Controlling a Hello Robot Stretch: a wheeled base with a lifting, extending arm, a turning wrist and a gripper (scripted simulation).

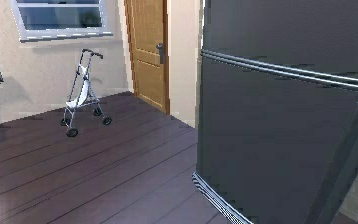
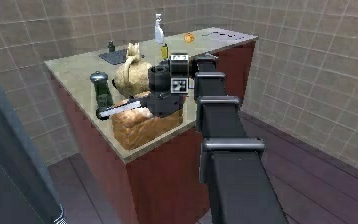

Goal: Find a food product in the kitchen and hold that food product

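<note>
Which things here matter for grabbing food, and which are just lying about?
Job: pincer; brown loaf-like lump on the counter; small orange blob, possibly food.
Lying about: dark bottle; tall pale bottle; walker; door.

A walker [image 1: 83,92] stands left of the fridge [image 1: 287,110], a door [image 1: 147,50] farther back between them.

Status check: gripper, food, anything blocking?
Gripper at the counter, by the loaf; can't tell if it holds anything. Loaf lies at the counter's near end. Dark bottle and tan jug crowd close.
</note>
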